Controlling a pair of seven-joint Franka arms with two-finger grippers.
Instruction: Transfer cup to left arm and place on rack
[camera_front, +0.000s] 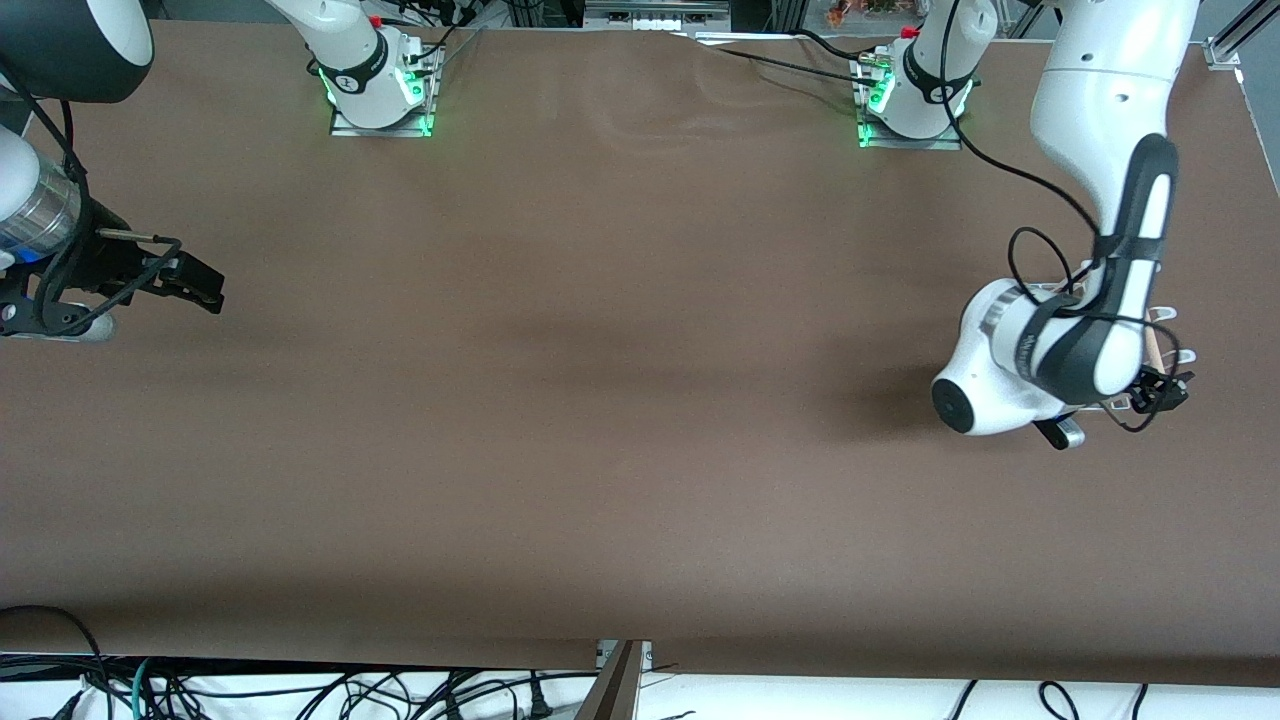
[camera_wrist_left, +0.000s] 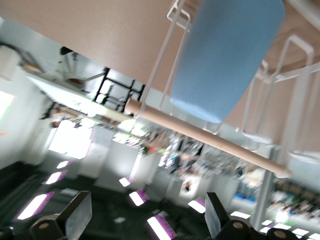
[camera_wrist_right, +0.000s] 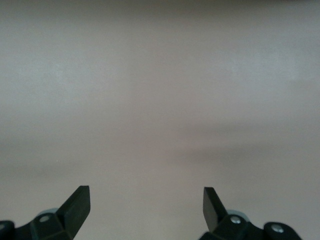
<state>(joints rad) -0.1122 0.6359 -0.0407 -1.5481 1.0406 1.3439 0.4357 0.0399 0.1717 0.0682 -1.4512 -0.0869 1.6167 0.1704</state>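
Note:
The light-blue cup (camera_wrist_left: 225, 55) sits on the white wire rack (camera_wrist_left: 280, 75), next to the rack's wooden dowel (camera_wrist_left: 205, 135). My left gripper (camera_wrist_left: 147, 217) is open and empty, drawn back from the cup with clear space between them. In the front view the left arm's wrist covers the cup. Only wire loops of the rack (camera_front: 1170, 318) and a piece of its dowel show there, at the left arm's end of the table. My right gripper (camera_front: 212, 290) is open and empty over bare table at the right arm's end. Its fingers (camera_wrist_right: 77, 205) stand wide apart.
The brown table (camera_front: 620, 400) lies bare between the two arms. The arm bases stand on plates along the edge farthest from the front camera. Cables hang below the edge nearest to it.

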